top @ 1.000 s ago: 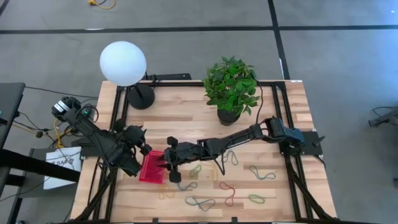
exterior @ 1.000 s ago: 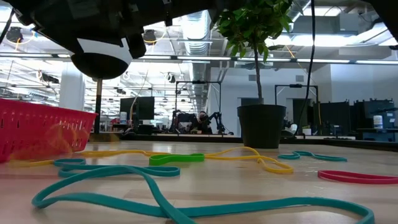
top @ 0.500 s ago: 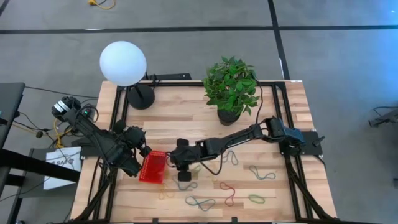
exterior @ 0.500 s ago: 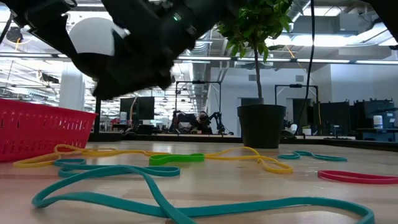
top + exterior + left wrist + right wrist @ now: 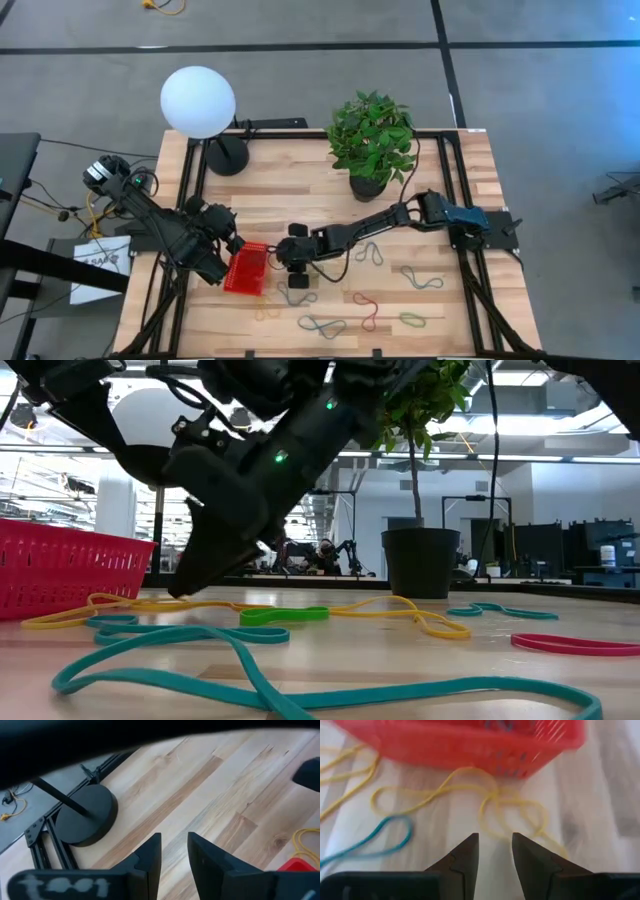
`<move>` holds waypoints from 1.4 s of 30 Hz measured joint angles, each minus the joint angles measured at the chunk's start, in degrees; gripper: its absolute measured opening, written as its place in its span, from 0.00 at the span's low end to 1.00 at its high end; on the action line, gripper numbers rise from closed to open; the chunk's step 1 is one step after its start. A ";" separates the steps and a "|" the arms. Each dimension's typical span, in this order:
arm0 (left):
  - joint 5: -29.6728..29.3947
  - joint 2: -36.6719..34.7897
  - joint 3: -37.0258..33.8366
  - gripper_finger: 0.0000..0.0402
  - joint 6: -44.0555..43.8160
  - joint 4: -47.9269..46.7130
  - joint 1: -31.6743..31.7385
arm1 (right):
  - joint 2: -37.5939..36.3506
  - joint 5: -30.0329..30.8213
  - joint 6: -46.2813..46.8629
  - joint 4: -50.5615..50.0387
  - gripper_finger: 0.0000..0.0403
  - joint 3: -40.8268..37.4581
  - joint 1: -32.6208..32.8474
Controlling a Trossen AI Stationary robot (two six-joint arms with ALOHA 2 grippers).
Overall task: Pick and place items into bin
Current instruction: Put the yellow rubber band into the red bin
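Jaws of the right gripper (image 5: 494,851) stand narrowly parted, empty, over a yellow loop (image 5: 512,812) beside the red basket (image 5: 245,269); left gripper (image 5: 174,851) likewise, behind it.

The red mesh-sided bin (image 5: 246,269) sits upright left of the plant pot (image 5: 368,187). Thin, floppy loops lie flat right of the bin: yellow (image 5: 512,812) just beside it, green (image 5: 283,615), teal (image 5: 250,680) and red (image 5: 365,305) farther off
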 joint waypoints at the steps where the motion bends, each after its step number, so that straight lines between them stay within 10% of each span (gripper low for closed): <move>1: 0.00 0.00 0.00 0.22 0.11 0.00 0.00 | 0.43 -0.01 0.00 1.01 0.28 0.15 -0.22; 27: 0.07 0.00 -0.02 0.22 0.24 0.28 -0.02 | 4.05 -2.38 -3.15 3.83 0.27 0.44 -0.43; 42: 0.07 0.00 -0.02 0.22 0.52 0.28 -0.02 | 4.00 -2.45 -1.99 -2.00 0.01 7.94 0.63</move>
